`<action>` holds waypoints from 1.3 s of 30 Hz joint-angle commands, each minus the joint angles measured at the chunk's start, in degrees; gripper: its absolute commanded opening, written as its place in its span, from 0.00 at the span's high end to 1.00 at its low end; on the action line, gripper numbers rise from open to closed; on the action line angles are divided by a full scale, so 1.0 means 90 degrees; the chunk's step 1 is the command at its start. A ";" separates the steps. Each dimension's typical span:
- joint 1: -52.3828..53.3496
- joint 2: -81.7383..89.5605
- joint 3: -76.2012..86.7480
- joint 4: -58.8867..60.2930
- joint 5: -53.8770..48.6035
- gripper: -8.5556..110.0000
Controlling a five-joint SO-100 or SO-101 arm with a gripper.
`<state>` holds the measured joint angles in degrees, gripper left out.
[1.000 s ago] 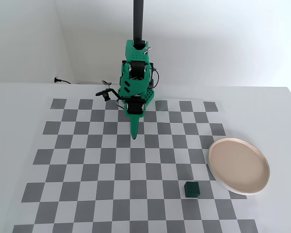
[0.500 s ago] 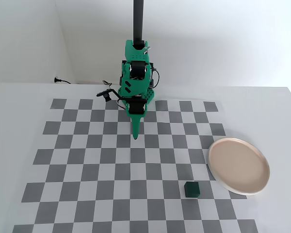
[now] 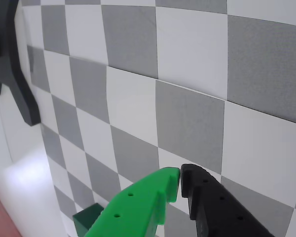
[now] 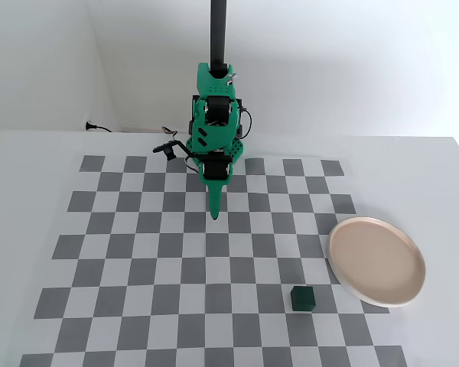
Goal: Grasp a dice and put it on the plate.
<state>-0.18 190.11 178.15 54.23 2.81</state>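
Claw (image 3: 180, 178) is closed with fingertips touching, gripping nothing. Dice (image 4: 302, 297) sits on the bench (image 4: 30, 153), just beside the plate (image 4: 376, 261).

Count, fixed view: 1 dice (image 4: 302, 297), below and right of the gripper (image 4: 214, 217), well apart from it. 1 plate (image 4: 376, 261), further right of the gripper and lower in frame, just up-right of the dice. 1 arm (image 4: 216, 130), 1 gripper on it, 2 fingers: one green (image 3: 148, 197), one black (image 3: 212, 205), tips touching in the wrist view. 1 checkerboard mat (image 4: 138, 252) under all of it. 1 black vertical post (image 4: 219, 30) above the gripper, behind the arm.

Wrist view: same 1 dice (image 3: 89, 219), low and left of the gripper (image 3: 180, 180), partly cut by the green finger. Plate count from the wrist view: can't tell.
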 commanded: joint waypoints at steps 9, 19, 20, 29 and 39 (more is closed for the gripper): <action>0.0029 0.0107 -0.0137 -0.0400 -0.2412 0.96; 0.0020 0.0107 -0.0107 -0.0078 -0.4199 0.96; 0.0010 0.0107 -0.0098 -0.0010 -0.4355 0.96; 0.0059 0.0107 -0.0098 0.0010 -0.6260 0.96; -0.0361 0.0107 -0.0098 -0.0488 -0.7334 0.96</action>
<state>-2.99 190.11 178.15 51.42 -59.68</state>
